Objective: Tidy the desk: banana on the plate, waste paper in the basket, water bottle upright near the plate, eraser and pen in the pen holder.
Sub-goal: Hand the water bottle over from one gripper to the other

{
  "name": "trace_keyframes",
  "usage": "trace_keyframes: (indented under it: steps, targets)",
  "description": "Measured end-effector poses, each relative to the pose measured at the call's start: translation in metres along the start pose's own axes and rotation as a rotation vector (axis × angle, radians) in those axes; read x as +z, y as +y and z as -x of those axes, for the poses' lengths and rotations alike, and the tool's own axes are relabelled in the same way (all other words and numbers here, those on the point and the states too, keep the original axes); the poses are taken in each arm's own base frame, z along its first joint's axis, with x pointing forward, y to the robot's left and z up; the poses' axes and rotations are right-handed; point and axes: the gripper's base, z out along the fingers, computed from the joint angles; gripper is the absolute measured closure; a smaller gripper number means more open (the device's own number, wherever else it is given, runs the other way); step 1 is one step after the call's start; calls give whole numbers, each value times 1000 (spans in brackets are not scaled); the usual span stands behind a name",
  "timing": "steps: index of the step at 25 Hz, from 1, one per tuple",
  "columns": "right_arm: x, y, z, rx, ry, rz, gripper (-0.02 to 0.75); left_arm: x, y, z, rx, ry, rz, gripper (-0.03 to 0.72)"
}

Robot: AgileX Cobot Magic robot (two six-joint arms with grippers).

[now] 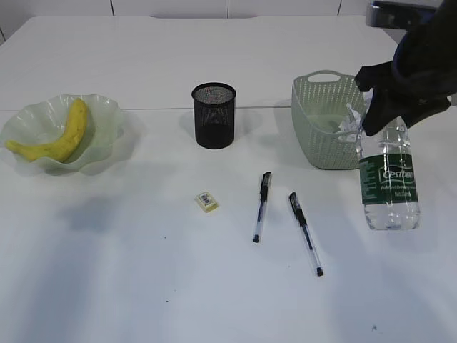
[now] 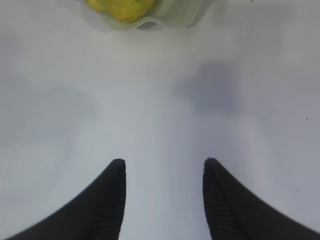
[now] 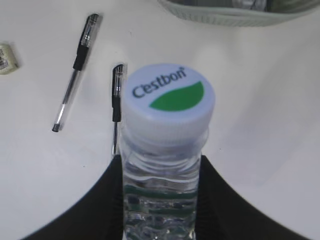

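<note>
Water bottle (image 1: 389, 182) is held upright above the table (image 1: 143, 286) at the right, its neck clamped between the fingers of the right gripper (image 3: 160, 200) — the white cap marked Cestbon (image 3: 169, 97) rises just above them. Just behind the bottle on the far side sits the pale green basket (image 1: 321, 128), with crumpled waste paper (image 1: 350, 125) inside. Two pens lie on the table to the left of the bottle: one pen (image 1: 305, 233) nearer to it, the other pen (image 1: 261, 206) further left, the two apart. The eraser (image 1: 206, 201) lies further left again, and the black mesh pen holder (image 1: 213, 115) stands beyond them toward the far side. At the far left the banana (image 1: 53, 134) rests in the wavy green plate (image 1: 107, 114) — well apart from the bottle. The left gripper (image 2: 164, 172) hangs over bare table near the plate, fingers spread and holding nothing.
</note>
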Motion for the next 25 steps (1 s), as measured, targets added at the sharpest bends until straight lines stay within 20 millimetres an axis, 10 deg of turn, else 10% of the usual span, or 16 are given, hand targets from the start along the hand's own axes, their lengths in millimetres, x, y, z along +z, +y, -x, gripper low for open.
trace_keyframes:
  steps: [12,25]
  targets:
    - [-39,65,-12,-255,-136,109,503,0,0,0,0,0,0,339]
    - [-69,76,-20,-348,-251,183,503,0,0,0,2,0,0,337]
